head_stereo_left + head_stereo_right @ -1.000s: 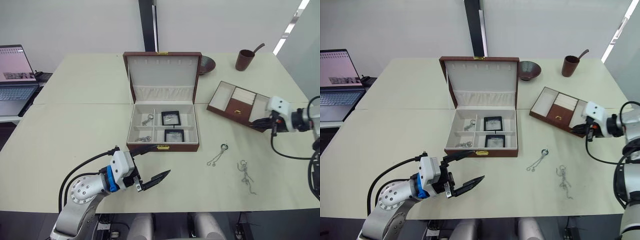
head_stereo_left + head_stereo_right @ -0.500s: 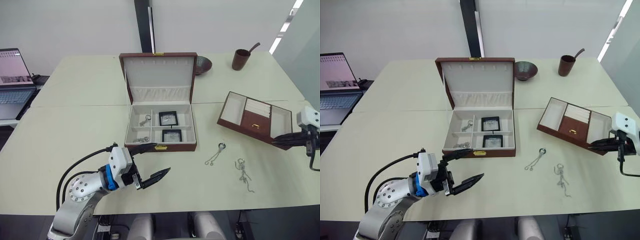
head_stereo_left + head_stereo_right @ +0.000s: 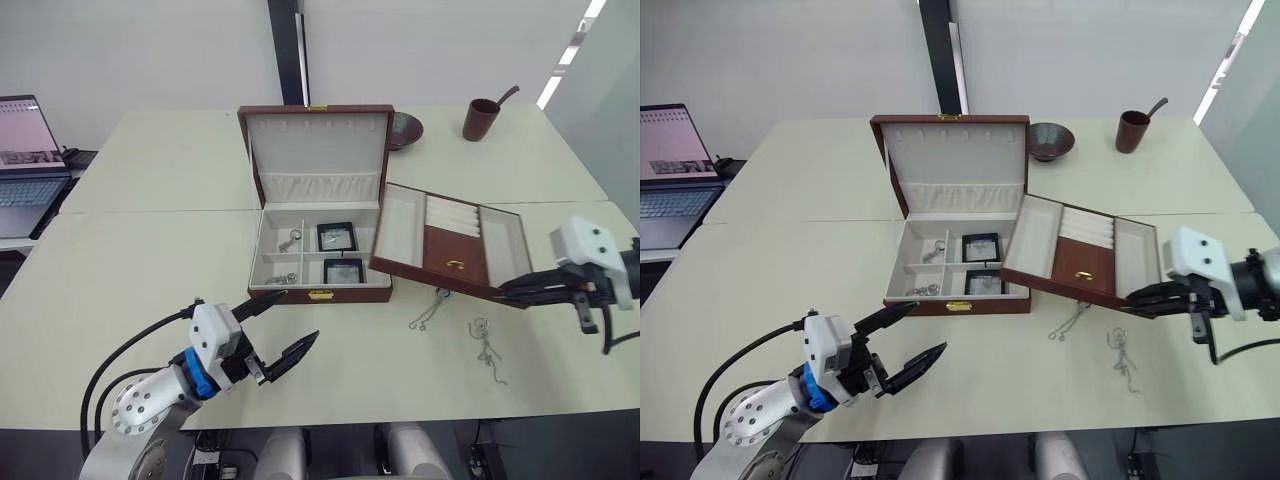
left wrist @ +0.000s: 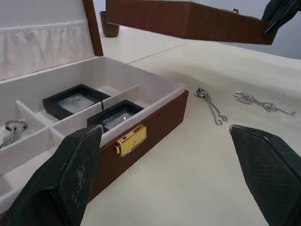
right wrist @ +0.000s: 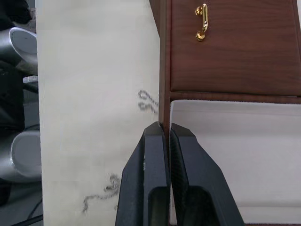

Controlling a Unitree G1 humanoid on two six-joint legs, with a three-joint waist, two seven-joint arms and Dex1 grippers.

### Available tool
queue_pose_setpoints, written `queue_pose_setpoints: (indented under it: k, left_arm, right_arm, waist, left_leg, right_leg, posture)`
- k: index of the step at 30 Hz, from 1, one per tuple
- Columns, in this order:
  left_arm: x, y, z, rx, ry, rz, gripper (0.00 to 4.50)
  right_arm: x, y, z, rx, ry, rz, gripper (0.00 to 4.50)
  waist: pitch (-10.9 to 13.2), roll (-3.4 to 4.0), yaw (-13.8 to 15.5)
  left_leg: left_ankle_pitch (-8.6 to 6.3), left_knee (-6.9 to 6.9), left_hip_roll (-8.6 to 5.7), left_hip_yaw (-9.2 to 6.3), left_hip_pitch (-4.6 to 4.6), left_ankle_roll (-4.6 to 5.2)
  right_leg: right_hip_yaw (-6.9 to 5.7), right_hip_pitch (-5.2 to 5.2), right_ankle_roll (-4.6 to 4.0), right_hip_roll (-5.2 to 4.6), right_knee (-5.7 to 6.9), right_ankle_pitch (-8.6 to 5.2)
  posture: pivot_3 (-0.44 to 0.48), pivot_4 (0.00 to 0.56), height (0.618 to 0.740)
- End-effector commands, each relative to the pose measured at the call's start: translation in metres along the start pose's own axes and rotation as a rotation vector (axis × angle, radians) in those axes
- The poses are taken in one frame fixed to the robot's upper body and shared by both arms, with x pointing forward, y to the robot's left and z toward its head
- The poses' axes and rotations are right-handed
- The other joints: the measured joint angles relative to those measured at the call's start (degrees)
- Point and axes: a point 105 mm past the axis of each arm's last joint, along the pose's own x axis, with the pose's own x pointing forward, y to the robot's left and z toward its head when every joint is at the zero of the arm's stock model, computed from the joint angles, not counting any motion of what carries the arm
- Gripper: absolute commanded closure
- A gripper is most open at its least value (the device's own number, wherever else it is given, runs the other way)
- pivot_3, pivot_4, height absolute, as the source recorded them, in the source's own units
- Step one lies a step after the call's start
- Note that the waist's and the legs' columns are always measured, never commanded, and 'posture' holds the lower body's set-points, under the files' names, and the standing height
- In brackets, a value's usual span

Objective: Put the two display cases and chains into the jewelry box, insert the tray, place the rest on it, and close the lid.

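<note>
The brown jewelry box point(image 3: 325, 293) stands open mid-table with its lid up. Two black display cases point(image 3: 338, 235) point(image 3: 345, 270) lie in its right compartments, and silver chains point(image 3: 291, 240) point(image 3: 280, 279) in its left ones. My right gripper point(image 3: 515, 288) is shut on the rim of the brown tray point(image 3: 450, 250), holding it tilted in the air by the box's right side. In the right wrist view the fingers point(image 5: 157, 141) pinch the tray wall point(image 5: 164, 70). Two silver jewelry pieces point(image 3: 432, 308) point(image 3: 487, 345) lie on the table under the tray. My left gripper point(image 3: 300, 315) is open in front of the box.
At the table's far right stands a brown cup with a spoon point(image 3: 480, 118), with a dark bowl point(image 3: 406, 127) behind the box lid. A laptop point(image 3: 25, 150) sits on a side desk at the left. The table seam runs level with the box.
My right gripper has lifted the tray off the table and carried it left, up to the box's right edge. My left gripper has moved a little to the left and stays open.
</note>
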Motion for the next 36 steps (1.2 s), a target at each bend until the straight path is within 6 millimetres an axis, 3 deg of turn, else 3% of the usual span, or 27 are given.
queue_pose_setpoints:
  k: [1,9,14,20,36]
  left_arm:
    - [-0.003,0.0,0.013,0.031,-0.049,0.06,0.0]
    - [-0.022,-0.004,0.005,0.032,-0.03,0.189,0.0]
    - [-0.028,-0.007,0.004,0.028,-0.04,0.259,0.0]
    - [-0.032,-0.011,0.001,0.029,-0.038,0.31,0.0]
    - [-0.039,-0.008,0.001,-0.001,-0.076,0.434,0.0]
  right_arm:
    - [0.011,-0.005,0.016,-0.114,0.007,-0.027,4.48]
    - [0.056,-0.008,0.039,-0.178,-0.003,0.077,4.48]
    - [0.078,-0.017,0.044,-0.186,0.034,0.078,4.48]
    - [0.097,-0.032,0.057,-0.168,0.042,0.052,4.48]
    - [0.135,-0.042,0.087,-0.166,0.028,0.044,4.48]
  waist:
    - [0.01,-0.05,0.1]
    - [0.05,-0.16,0.03]
    - [0.04,-0.24,0.11]
    - [0.06,-0.27,-0.13]
    - [0.05,-0.28,-0.27]
  left_leg:
    - [0.0,0.0,0.01,-0.02,-0.01,0.0]
    - [0.0,-0.01,0.0,-0.05,-0.06,0.0]
    - [0.0,0.0,0.01,-0.03,-0.06,0.0]
    - [0.0,-0.01,0.0,0.02,-0.09,0.0]
    - [-0.01,-0.01,0.0,0.0,-0.08,0.01]
  right_leg:
    - [-0.02,0.0,0.0,0.01,-0.01,0.0]
    - [-0.04,-0.03,-0.02,-0.04,-0.02,0.0]
    - [-0.03,-0.04,-0.03,-0.04,-0.04,0.0]
    - [0.01,-0.08,-0.02,-0.17,-0.06,0.0]
    - [-0.05,-0.1,-0.03,-0.13,-0.04,0.0]
  posture:
    - [0.0,0.15,0.74]
    - [0.0,0.15,0.74]
    - [0.0,0.15,0.74]
    - [0.0,0.15,0.74]
    - [0.0,0.15,0.74]
